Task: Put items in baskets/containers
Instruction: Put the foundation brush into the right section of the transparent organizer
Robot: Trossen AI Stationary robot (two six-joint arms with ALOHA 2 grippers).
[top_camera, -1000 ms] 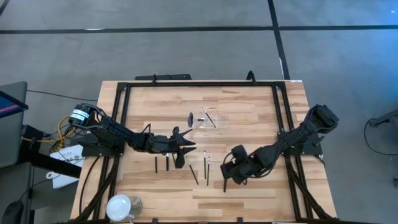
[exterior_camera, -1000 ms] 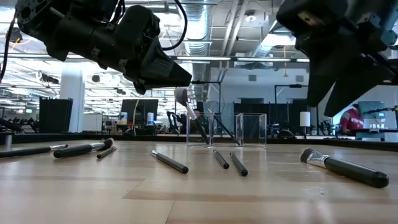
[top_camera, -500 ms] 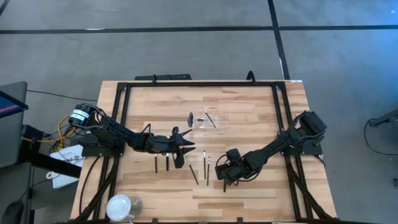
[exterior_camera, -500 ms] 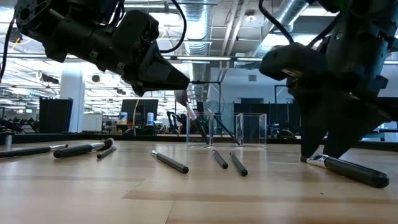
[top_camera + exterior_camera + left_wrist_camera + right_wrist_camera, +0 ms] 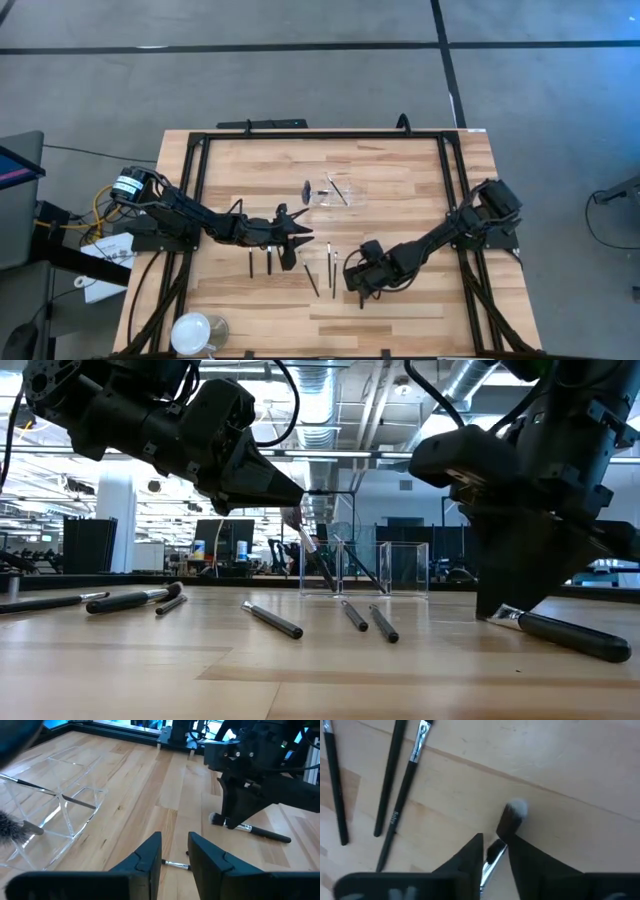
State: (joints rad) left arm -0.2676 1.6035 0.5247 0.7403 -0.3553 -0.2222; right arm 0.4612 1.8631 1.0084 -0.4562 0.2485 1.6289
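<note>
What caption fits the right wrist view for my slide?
Right gripper with its fingers straddling the silver ferrule of a makeup brush on the wooden table, three more brushes lying alongside.

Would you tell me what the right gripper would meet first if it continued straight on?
The right gripper already straddles the dark silver-ferruled makeup brush, so likely that, then the wooden table.

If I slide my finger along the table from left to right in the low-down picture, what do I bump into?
Brushes at the far left → lone slanted brush → pair of short brushes → right gripper, down around the brush head → big brush handle. The clear tray stands farther back.
</note>
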